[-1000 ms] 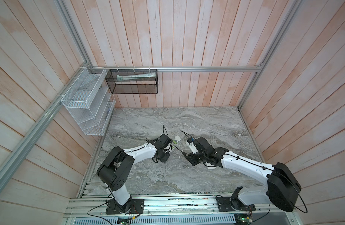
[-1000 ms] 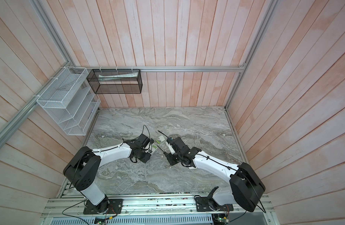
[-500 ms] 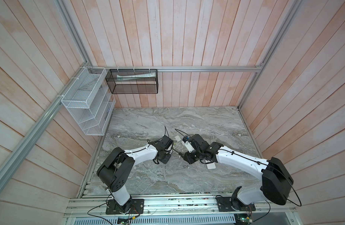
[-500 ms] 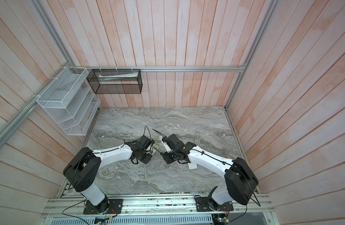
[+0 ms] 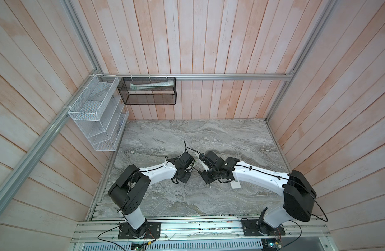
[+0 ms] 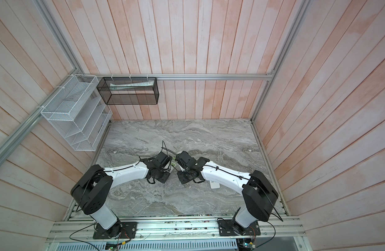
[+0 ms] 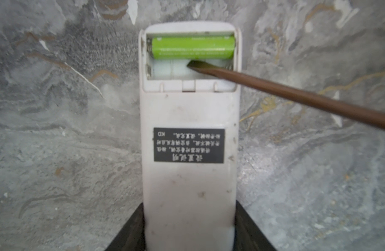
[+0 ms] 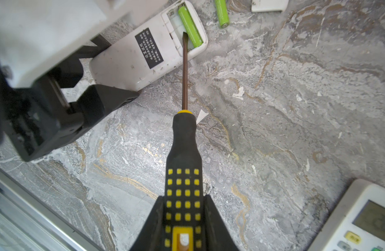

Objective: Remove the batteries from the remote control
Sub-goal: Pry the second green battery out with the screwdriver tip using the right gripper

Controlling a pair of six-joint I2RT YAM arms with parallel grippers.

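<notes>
White arm links, black joints, cables.

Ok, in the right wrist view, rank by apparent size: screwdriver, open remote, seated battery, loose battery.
1. screwdriver, though nearest the camera.
2. open remote.
3. seated battery and loose battery: alike; loose one cropped.

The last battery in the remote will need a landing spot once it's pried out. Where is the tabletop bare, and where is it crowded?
The far half of the tabletop, up to the back wall, is bare; so is the near strip along the front rail. Crowded: the middle, around the held remote, screwdriver, loose green battery, white cover and second remote.
</notes>
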